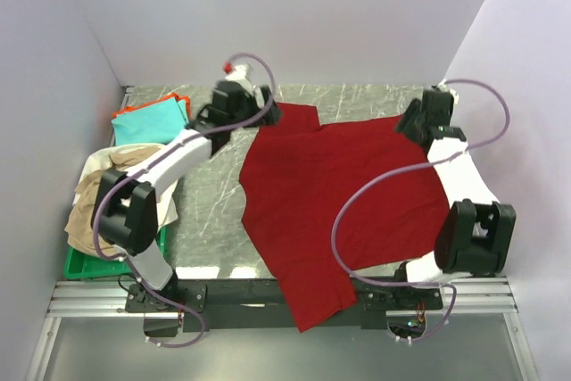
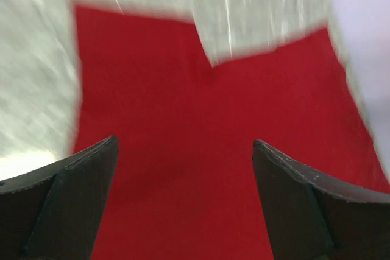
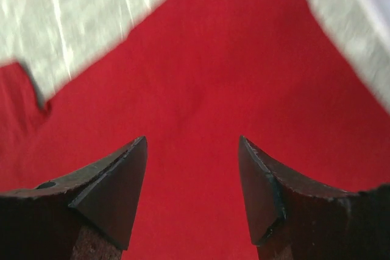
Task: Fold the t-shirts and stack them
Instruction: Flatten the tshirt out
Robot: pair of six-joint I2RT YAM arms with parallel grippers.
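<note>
T-shirts are numbering five in the top view. One dark red t-shirt (image 1: 348, 194) is lying spread on the desk (image 1: 210, 211), its near sleeve hanging over the front edge. At the far left, one teal t-shirt (image 1: 152, 122) is resting on one orange t-shirt (image 1: 183, 98), of which only a sliver is showing. One beige t-shirt (image 1: 89, 211) and one white t-shirt (image 1: 100, 163) are lying crumpled over one green tray (image 1: 85, 265), partly hidden by the left arm. The left pincer (image 1: 270, 111) is sitting at the red shirt's far sleeve, the right pincer at the far corner of its hem. The left wrist view is blurring, yet its two fingers (image 2: 73, 193) are standing wide apart, holding nothing, over red cloth. In the right wrist view, two fingers (image 3: 109, 187) are gaping too, gripping nothing above red cloth.
</note>
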